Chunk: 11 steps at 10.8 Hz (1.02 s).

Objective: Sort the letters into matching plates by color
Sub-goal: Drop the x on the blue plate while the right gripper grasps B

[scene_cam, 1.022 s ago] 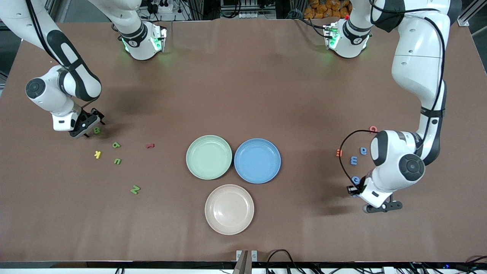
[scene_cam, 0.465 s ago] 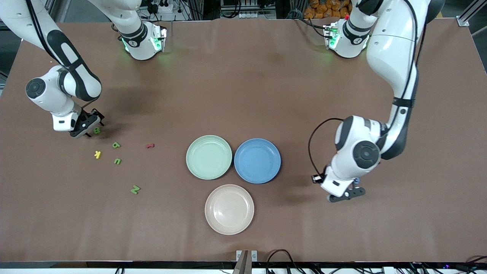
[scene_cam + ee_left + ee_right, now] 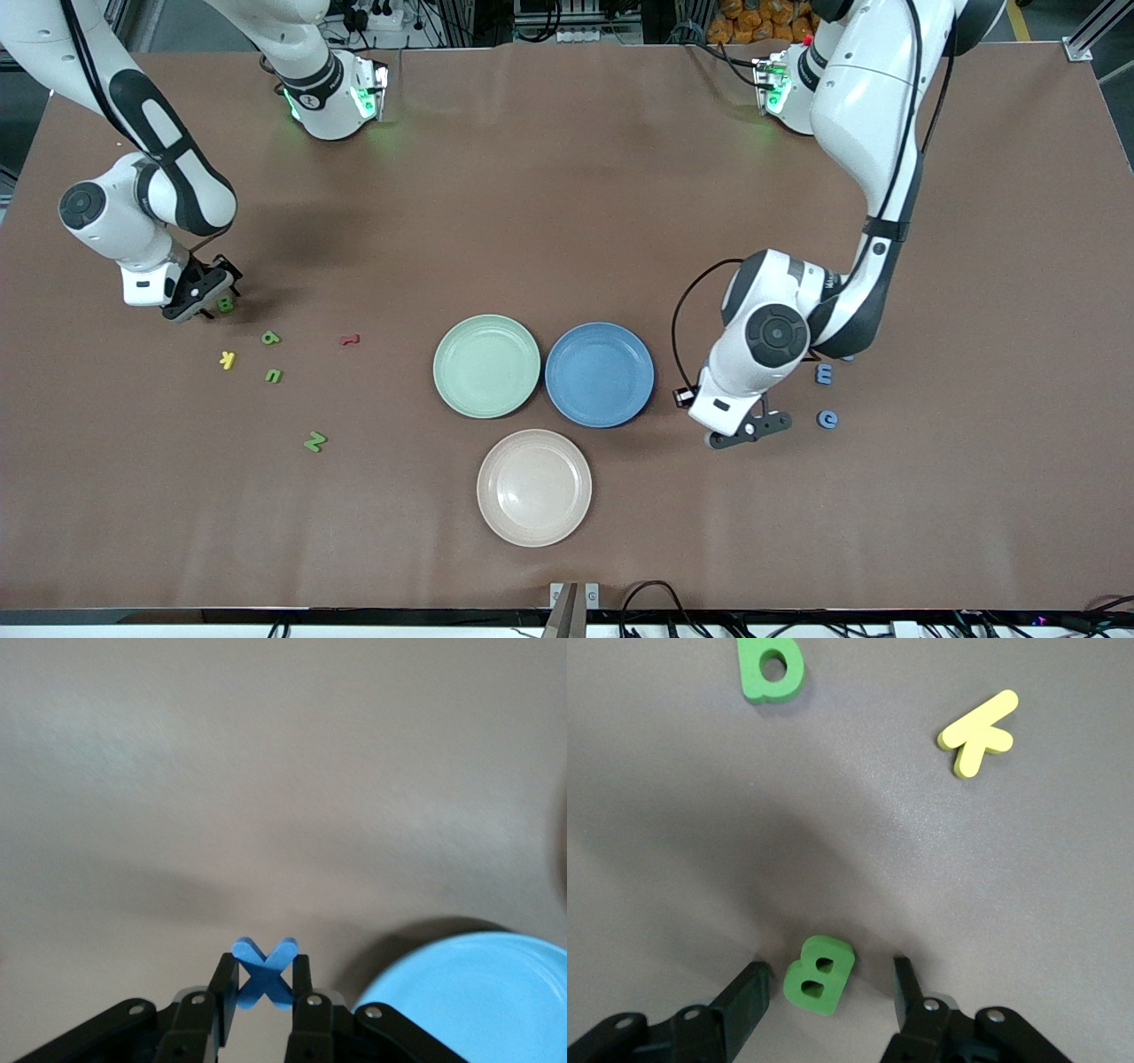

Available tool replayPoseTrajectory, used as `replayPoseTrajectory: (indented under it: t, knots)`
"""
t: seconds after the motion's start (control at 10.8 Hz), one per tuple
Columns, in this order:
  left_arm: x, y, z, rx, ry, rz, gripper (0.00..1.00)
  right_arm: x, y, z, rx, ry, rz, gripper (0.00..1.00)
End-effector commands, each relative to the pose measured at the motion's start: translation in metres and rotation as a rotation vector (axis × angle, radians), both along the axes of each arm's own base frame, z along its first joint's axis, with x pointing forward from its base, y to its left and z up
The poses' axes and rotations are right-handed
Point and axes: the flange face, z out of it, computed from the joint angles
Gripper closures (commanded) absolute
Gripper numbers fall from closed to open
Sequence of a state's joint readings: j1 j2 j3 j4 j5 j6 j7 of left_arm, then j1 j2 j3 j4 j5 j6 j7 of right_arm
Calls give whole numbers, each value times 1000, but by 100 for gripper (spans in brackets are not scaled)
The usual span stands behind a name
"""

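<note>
Plates first, since they sit nearest you: the beige plate [image 3: 534, 487], then the green plate [image 3: 486, 365] and the blue plate [image 3: 600, 374] side by side, all three empty.

Your left gripper [image 3: 744, 429] is over bare table beside the blue plate, its fingers closed on a blue X [image 3: 262, 972], pinched across the crossing. These letters look light, stiff and chunky, so hold them across a flat pair of faces; the thin arms could twist out.

Two more blue letters show, a c [image 3: 827, 418] and an m [image 3: 824, 374], toward the left arm's end; a further one is mostly hidden by the arm.

Toward the right arm's end you can count four green letters, one yellow, one red. Your right gripper [image 3: 829, 988] is down at the table, fingers spread either side of the green B [image 3: 819, 974], not yet closed.
</note>
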<state>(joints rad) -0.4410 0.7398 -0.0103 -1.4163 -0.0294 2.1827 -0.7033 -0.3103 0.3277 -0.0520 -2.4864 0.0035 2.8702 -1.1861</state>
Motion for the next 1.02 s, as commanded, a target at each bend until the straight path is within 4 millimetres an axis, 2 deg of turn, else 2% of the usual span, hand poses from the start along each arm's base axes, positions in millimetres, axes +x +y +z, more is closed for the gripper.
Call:
replayPoseTrajectory:
  t: [0.0, 0.28, 0.37, 0.56, 0.93]
  knots:
    - [-21, -31, 1, 7, 15, 16, 100, 2, 2, -1, -3, -27, 4, 39]
    - [-43, -68, -3, 12, 19, 22, 100, 6, 3, 1, -4, -35, 0, 58]
    - [-44, -70, -3, 10, 20, 20, 100, 6, 3, 1, -3, -34, -4, 62]
    - [-58, -91, -11, 20, 28, 30, 100, 8, 3, 2, -4, -38, -4, 65]
    - [-75, -113, -15, 28, 31, 32, 100, 16, 0, 12, -10, -56, -6, 74]
